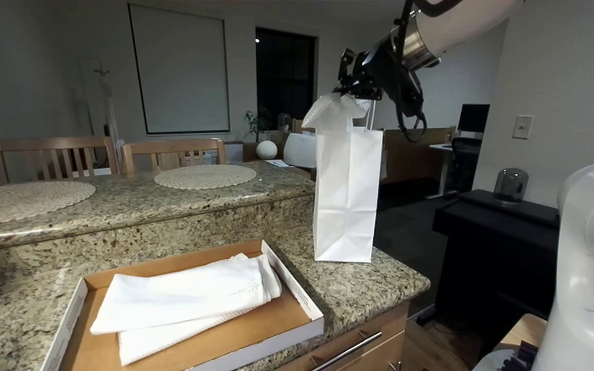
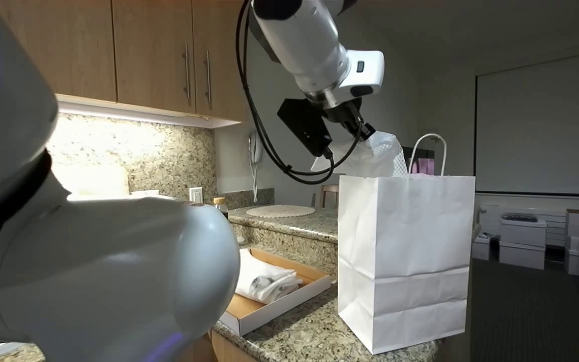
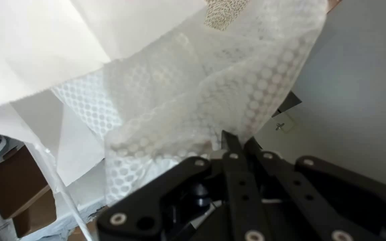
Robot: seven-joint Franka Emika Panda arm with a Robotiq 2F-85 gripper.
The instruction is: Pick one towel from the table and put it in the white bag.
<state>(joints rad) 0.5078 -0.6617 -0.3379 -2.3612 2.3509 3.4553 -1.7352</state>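
The white bag [image 1: 347, 201] stands upright near the corner of the table [image 1: 359, 288], a speckled granite counter. At its mouth my gripper [image 1: 342, 93] points mostly sideways, its fingers closed on a white towel [image 1: 333, 112]. Part of that towel bulges above the bag's rim in both exterior views; its lower part is hidden behind the bag's wall. In the wrist view the towel [image 3: 186, 110] spreads from my fingertips [image 3: 231, 138] as a thin, dotted cloth, beside the bag's paper side [image 3: 35, 43]. More white towels [image 1: 188, 299] lie folded in the cardboard tray.
The brown cardboard tray [image 1: 286, 340] sits on the counter beside the bag. A raised granite ledge with round woven mats [image 1: 205, 176] runs behind. A looped bag handle [image 2: 443, 151] stands up by the towel. Wooden cabinets [image 2: 154, 50] hang above.
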